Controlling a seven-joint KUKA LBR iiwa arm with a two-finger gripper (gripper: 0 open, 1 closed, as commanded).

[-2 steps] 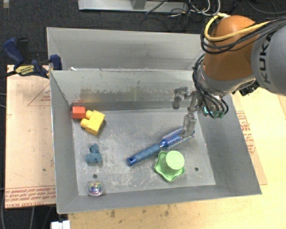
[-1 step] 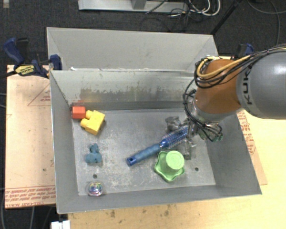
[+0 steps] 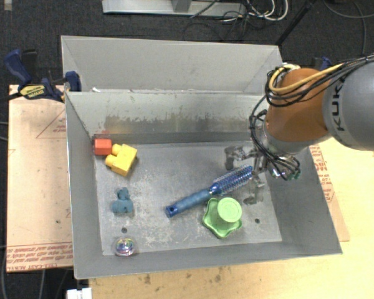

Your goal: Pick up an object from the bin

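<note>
Two fingers (image 3: 234, 157) are being held apart low over the right part of the bin (image 3: 174, 114) floor, below the arm's orange wrist cover (image 3: 296, 108). The bristled head of a blue hairbrush (image 3: 209, 193) is being straddled by them, with one finger at the far side of the head and the other at the near side. Whether the head is being touched by either finger cannot be told. The brush is lying flat on the floor and is not being lifted. Its handle is being pointed away from the fingers, down and to the left in the view, with its tip well clear of them.

Just beside the near finger, toward the front of the bin, a light green cup-like piece (image 3: 223, 215) is being seen, touching or almost touching the brush's shaft. Well apart from the fingers, to their left, a small teal figure (image 3: 121, 204) is lying alone on the floor. Farther left and toward the back wall, a yellow block (image 3: 122, 158) and an orange block (image 3: 103, 146) are being seen pressed together near the corner. At the front left corner, farthest from the fingers, a small shiny ball (image 3: 124, 247) with a purple tinge is resting.
</note>
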